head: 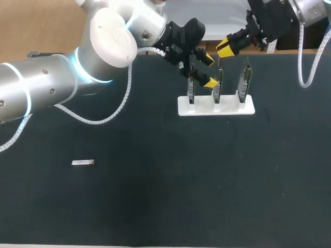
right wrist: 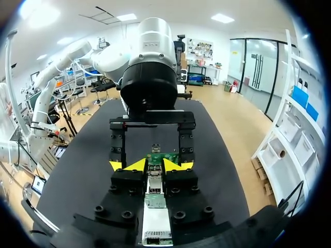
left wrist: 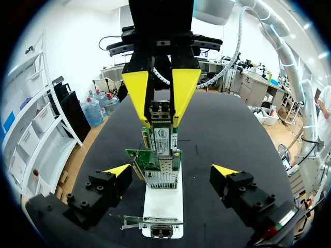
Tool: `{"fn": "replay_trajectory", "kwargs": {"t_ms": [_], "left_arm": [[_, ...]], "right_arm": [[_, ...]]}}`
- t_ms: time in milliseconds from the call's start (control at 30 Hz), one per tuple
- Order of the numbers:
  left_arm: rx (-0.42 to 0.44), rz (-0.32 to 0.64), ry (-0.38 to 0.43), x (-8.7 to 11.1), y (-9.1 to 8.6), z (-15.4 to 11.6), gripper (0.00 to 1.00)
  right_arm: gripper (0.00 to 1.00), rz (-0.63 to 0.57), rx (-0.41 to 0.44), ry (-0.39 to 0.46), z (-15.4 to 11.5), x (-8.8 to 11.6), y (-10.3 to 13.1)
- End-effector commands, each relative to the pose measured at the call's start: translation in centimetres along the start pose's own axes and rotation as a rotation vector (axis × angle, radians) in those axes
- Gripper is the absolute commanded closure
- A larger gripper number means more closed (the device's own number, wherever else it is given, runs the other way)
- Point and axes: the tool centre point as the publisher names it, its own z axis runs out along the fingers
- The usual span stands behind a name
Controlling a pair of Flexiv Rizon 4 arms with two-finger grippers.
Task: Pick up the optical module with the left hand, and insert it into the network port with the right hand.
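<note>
While the optical module (head: 83, 163) lies flat on the table (head: 170, 196), well left of the stand, both grippers sit up at the cards.
Detail: the left gripper (head: 209, 71) is spread wide and holds nothing. Its wrist view puts one tip on each side of the white stand (left wrist: 163, 206) and its row of three upright network cards, touching none. The right gripper (left wrist: 161, 101) comes in from the row's far end, above the middle card. Its tips are narrow and pressed on both sides of a silver metal piece (left wrist: 161, 112). The piece looks like a second module, can't confirm. Can't tell whether it is seated in a port either.
</note>
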Motion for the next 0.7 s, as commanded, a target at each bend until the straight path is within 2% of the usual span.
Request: {"fn": "replay_trajectory", "kwargs": {"t_ms": [33, 700], "left_arm": [[0.000, -0.002, 0.004, -0.07, 0.07, 0.05, 0.00], [0.000, -0.002, 0.004, -0.07, 0.07, 0.05, 0.00]], "right_arm": [[1.00, -0.005, 0.011, -0.002, -0.01, 0.05, 0.27], [1.00, -0.008, 0.013, -0.006, 0.08, 0.04, 0.18]]}}
